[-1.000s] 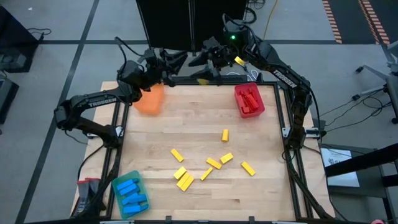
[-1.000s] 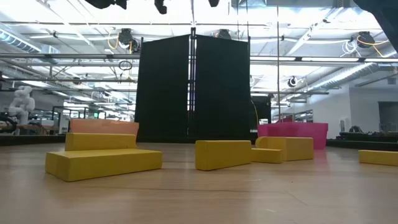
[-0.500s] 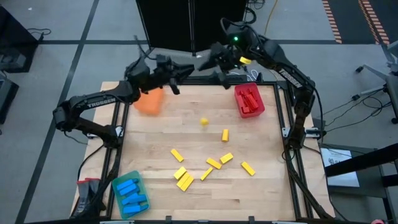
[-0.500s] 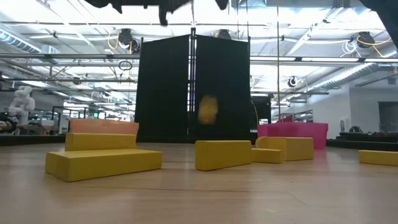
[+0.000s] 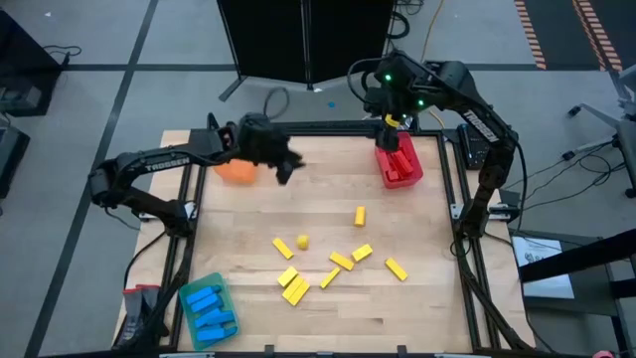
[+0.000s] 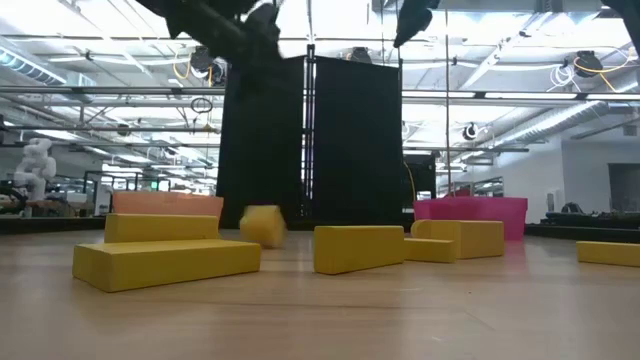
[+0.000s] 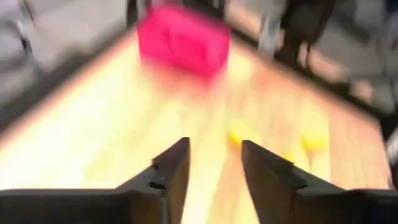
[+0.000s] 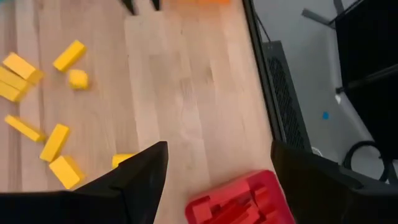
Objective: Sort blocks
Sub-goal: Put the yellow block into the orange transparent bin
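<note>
The left gripper (image 5: 283, 164) hung above centre in the high view, beside the orange tray (image 5: 237, 170) — its jaws stood a little apart, holding nothing. The right gripper (image 5: 391, 121) sat upper right, over the red tray (image 5: 399, 159) of red blocks (image 5: 402, 164), jaws spread wide and empty. Yellow blocks (image 5: 340, 261) lay scattered below centre, one (image 5: 302, 241) apart at the cluster's left; blue blocks (image 5: 210, 307) filled the green tray (image 5: 189, 294) lower left.
</note>
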Available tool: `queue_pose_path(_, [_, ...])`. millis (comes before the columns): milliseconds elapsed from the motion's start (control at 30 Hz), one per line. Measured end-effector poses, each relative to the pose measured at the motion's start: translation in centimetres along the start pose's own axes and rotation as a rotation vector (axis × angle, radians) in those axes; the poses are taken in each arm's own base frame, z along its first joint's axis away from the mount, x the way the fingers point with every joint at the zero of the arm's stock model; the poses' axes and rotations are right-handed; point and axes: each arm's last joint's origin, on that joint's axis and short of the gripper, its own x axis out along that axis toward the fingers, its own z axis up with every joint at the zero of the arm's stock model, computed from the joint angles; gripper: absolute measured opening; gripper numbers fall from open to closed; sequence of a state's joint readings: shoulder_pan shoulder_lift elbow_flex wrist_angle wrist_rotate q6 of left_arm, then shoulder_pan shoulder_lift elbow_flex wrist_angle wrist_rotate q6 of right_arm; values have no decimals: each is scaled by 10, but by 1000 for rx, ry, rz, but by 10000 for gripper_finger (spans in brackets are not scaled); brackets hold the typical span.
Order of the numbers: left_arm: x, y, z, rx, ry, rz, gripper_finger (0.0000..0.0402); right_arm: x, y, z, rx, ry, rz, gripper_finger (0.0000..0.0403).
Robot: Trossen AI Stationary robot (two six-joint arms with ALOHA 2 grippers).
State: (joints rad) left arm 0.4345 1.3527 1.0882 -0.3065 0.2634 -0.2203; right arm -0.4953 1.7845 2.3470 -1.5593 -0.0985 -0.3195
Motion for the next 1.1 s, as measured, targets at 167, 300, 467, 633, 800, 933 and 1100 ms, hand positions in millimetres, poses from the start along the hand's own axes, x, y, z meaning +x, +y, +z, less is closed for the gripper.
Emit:
queue_pose_path(167, [2,-16,-28,108,257,-14,220,0,0,-1,-13,8,4,284])
queue_pose_path(300, [3,-36,-44,164,374,-60,254,0,0,-1,-21,8,4,284])
queue_pose_path(467, [10,-58,-56,147,430,-100,260,0,0,-1,-9,8,5,284])
queue_pose_path(633, [13,-66,-62,254,465,-135,261,0,0,0,-12,-4,1,284])
queue_pose_path(800, [17,-71,-60,221,421,-142,261,0,0,1,-12,-11,-1,284])
queue_pose_path(933, [30,-86,-69,120,451,-148,261,0,0,1,-11,-11,-1,284])
queue_pose_path(1100, [48,-113,-93,32,542,-163,261,0,-1,1,-8,-11,-2,284])
